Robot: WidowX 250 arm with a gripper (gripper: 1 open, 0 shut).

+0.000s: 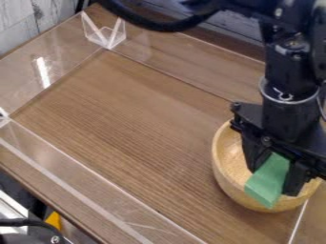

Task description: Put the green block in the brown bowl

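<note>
Green block (pixel 270 178) pinched by gripper (pixel 281 164) over brown bowl (pixel 231 168), seemingly; wood-grain table (pixel 114 114), clear walls (pixel 105 31).

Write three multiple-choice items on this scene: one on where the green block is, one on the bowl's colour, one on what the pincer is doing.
1. Where is the green block?
A. On the bare wood at the far left
B. Over the brown bowl, between the pincer's fingers
C. Leaning on the clear corner piece at the back

2. What colour is the bowl?
A. Light brown wood
B. Glossy white
C. Dark blue

3. What is the pincer doing?
A. Hanging empty, high above the table
B. Lying flat on the table
C. Pointing down into the bowl, closed on the block

Answers:
1. B, the block shows between the dark fingers inside the bowl's rim.
2. A, the rim and inner wall are pale tan.
3. C, the fingers flank the block on both sides and hold it tilted over the bowl.
</note>
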